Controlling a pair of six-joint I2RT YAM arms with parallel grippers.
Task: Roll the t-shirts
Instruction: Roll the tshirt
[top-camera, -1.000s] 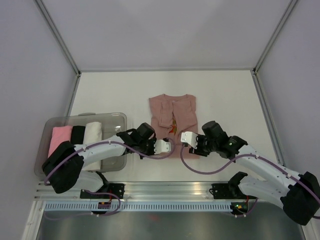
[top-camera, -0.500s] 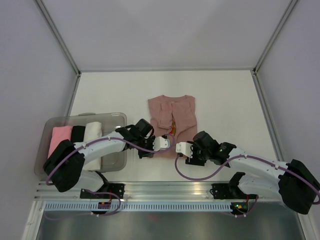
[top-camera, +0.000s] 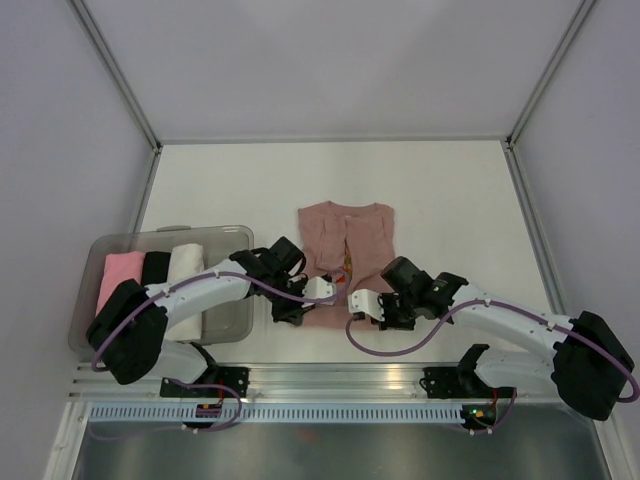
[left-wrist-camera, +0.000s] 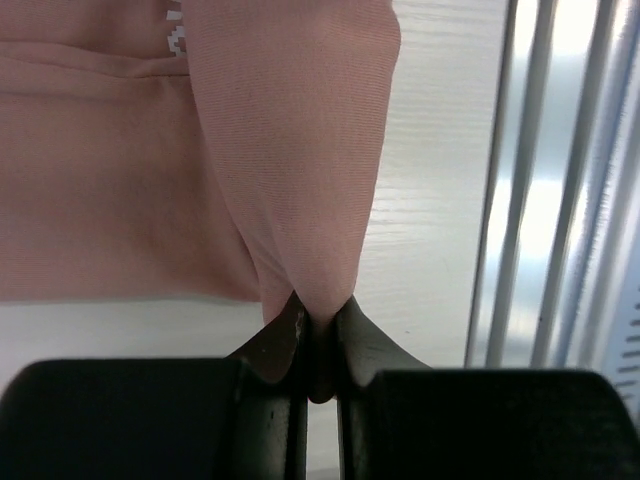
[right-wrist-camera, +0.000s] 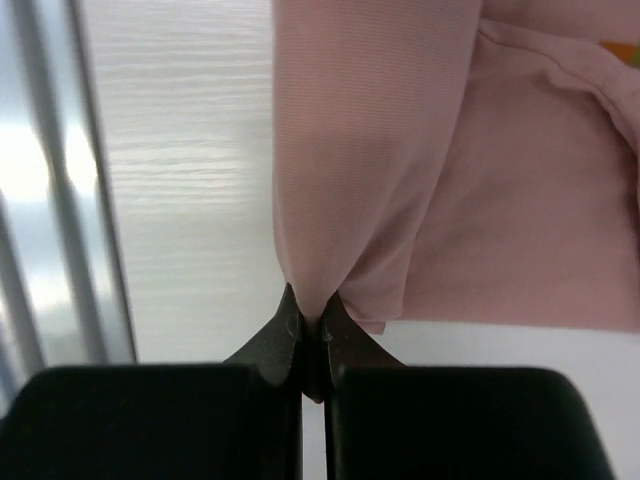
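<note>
Two pinches close-up, left fingers (left-wrist-camera: 268, 348), right fingers (right-wrist-camera: 272, 345) on t-shirt (top-camera: 346, 228), bin (top-camera: 215, 230) overhead only

The scene is taken in from a fixed camera set high above and behind the arm bases, angled down so that the table (top-camera: 450, 190) fills the middle of the frame and the bases lie along the bottom edge. Each wrist view is taken very close, from just behind its own fingers: the left gripper (left-wrist-camera: 318, 322) is seen at bottom centre with the aluminium rail (left-wrist-camera: 545, 200) at the right edge, the right gripper (right-wrist-camera: 311, 325) likewise with that rail at the left edge. The near hem of the t-shirt (top-camera: 345, 235) is shared by all three views, small in the overhead frame and large in both close ones.
</note>
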